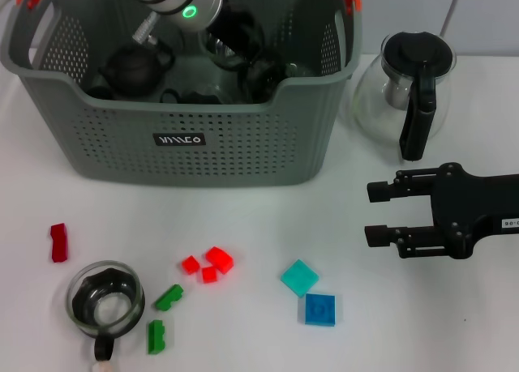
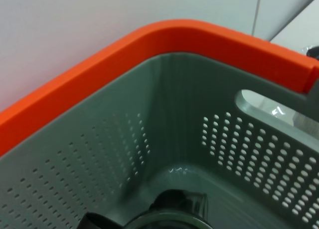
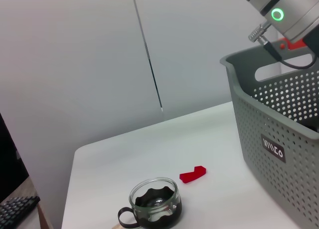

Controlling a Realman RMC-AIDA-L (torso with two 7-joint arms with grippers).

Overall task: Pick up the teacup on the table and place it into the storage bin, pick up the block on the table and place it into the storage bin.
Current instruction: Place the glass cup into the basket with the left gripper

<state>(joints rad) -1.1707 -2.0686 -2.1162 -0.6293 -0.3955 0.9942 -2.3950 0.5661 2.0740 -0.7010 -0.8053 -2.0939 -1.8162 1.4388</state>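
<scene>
The grey perforated storage bin (image 1: pixel 186 137) stands at the back of the table. My left gripper (image 1: pixel 235 38) reaches down inside it, among dark and glass items; the left wrist view shows the bin's inner corner (image 2: pixel 164 119) and its orange rim. A glass teacup (image 1: pixel 105 301) with a black handle sits on the table at the front left; it also shows in the right wrist view (image 3: pixel 154 206). Loose blocks lie in front of the bin: red (image 1: pixel 58 242), red (image 1: pixel 219 259), green (image 1: pixel 169 297), teal (image 1: pixel 300 277) and blue (image 1: pixel 320 310). My right gripper (image 1: pixel 373 214) is open and empty at the right.
A glass pot with a black handle (image 1: pixel 405 88) stands right of the bin, behind my right gripper. A black teapot (image 1: pixel 134 68) and glassware lie inside the bin. The right wrist view shows the bin's side (image 3: pixel 279 139) and the red block (image 3: pixel 193 174).
</scene>
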